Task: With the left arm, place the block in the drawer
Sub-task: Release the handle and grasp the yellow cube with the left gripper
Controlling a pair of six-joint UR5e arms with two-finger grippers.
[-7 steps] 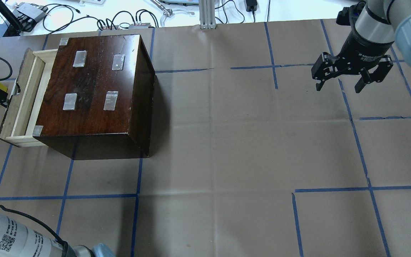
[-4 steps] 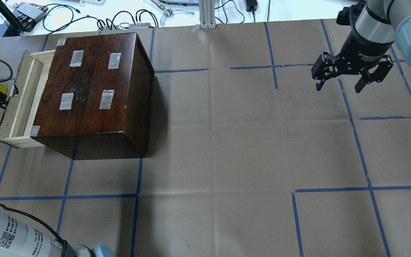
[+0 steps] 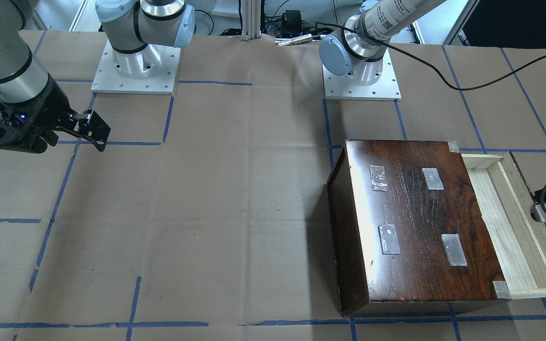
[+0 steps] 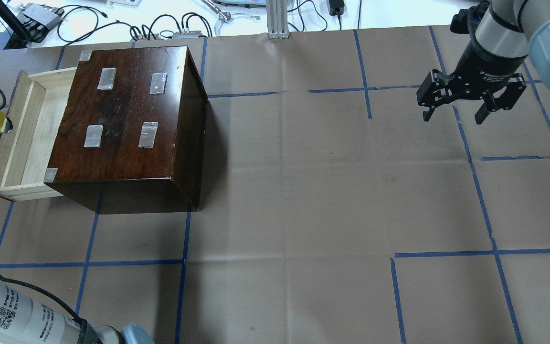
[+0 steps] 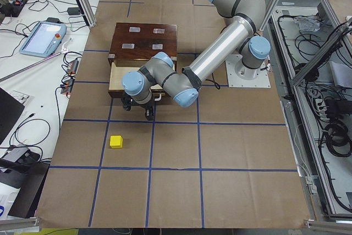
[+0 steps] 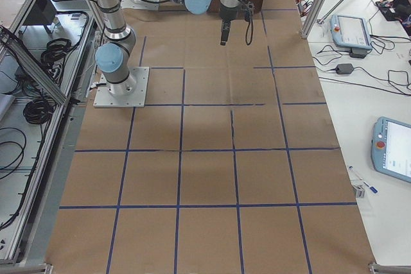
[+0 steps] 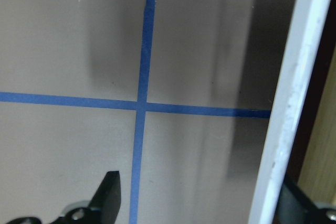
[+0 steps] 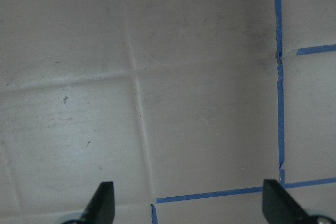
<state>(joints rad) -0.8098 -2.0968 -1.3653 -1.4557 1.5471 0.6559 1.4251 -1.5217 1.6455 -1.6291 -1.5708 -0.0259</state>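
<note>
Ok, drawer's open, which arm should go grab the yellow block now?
Left. The left pincer hangs at the drawer front, near the block; the right pincer is far across the table.

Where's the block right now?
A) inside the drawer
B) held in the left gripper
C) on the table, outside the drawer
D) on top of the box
C: in the exterior left view the block lies on the table, apart from the open drawer.
</note>
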